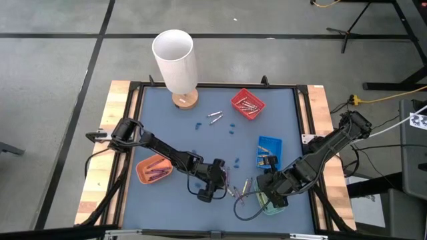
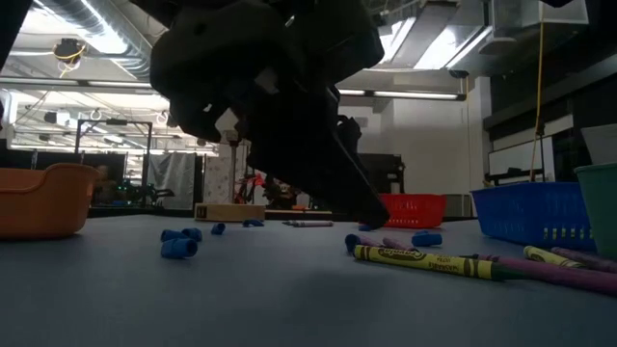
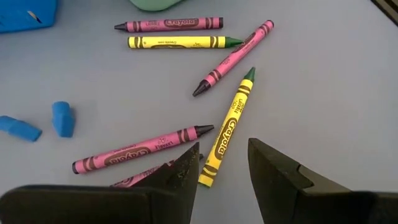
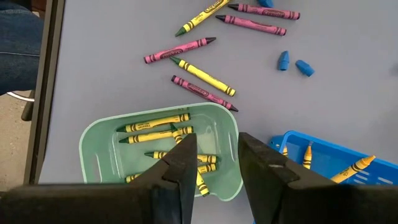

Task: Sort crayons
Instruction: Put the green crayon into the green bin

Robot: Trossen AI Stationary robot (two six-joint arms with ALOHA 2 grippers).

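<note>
Several pink and yellow crayons lie loose on the blue mat near the front edge [image 1: 233, 190]. My left gripper [image 3: 224, 165] stands open low over them. The near end of one yellow crayon [image 3: 227, 127] lies between its fingertips, and a pink crayon [image 3: 140, 149] lies just beside one finger. The low view shows this gripper [image 2: 371, 217] close to the mat behind a yellow crayon [image 2: 424, 258]. My right gripper [image 4: 214, 158] hangs open and empty above the green tray [image 4: 99, 146], which holds yellow crayons [image 4: 152, 123].
An orange tray [image 1: 155, 169] with pink crayons sits at the left, a red tray [image 1: 247, 103] at the back and a blue tray [image 1: 269, 150] at the right. A white cylinder [image 1: 175, 63] on a wooden base stands at the far edge. Small blue bits [image 1: 230, 127] are scattered mid-mat.
</note>
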